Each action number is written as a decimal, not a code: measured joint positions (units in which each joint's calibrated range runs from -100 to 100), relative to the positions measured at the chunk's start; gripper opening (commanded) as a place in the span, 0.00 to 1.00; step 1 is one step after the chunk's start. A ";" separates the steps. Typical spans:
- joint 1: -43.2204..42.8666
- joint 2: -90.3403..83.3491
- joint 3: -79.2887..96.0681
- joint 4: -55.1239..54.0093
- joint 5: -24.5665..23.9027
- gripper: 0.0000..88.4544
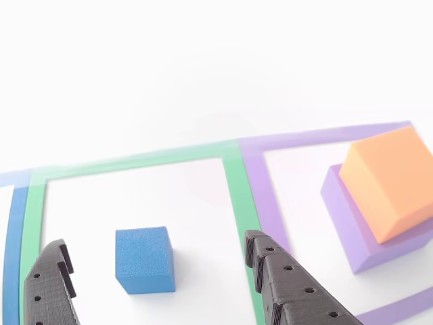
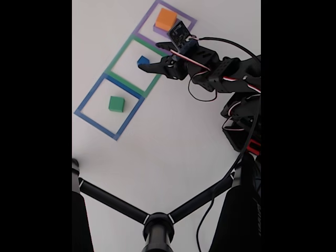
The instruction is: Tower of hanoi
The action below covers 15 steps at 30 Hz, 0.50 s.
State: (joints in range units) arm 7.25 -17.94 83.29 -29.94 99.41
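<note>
In the fixed view my gripper (image 2: 152, 65) reaches over the white table (image 2: 173, 136) toward the blue cube (image 2: 143, 61), which sits inside the green square outline (image 2: 122, 53). The jaw tips lie just beside the cube — whether they touch it I cannot tell. The orange block (image 2: 166, 19) rests in the purple outline (image 2: 157, 4) near the far edge; the green block (image 2: 116, 104) lies within the blue outline (image 2: 86, 98).

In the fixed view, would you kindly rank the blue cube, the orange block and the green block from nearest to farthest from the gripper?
Measured from the gripper:
1. Blue cube, just left of the fingertips, inside the green outline.
2. Orange block, above the gripper, in the purple outline.
3. Green block, lower left, in the blue outline.
</note>
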 measured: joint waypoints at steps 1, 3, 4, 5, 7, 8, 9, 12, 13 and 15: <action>-0.25 1.35 0.00 -1.61 0.00 0.32; -0.65 4.47 0.00 -4.98 0.00 0.32; -0.82 5.99 0.00 -6.42 0.00 0.32; -1.06 7.34 0.00 -7.78 0.00 0.32; -1.31 9.71 0.00 -10.27 0.00 0.32; -1.64 10.89 0.00 -11.48 0.00 0.32; -1.96 12.07 0.00 -12.60 0.00 0.32; -2.62 15.87 -0.09 -15.89 0.00 0.31; -2.78 17.05 -0.44 -16.77 0.00 0.31; -3.11 19.25 -1.31 -18.38 0.00 0.31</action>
State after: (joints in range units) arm 4.13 1.31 81.98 -48.31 99.41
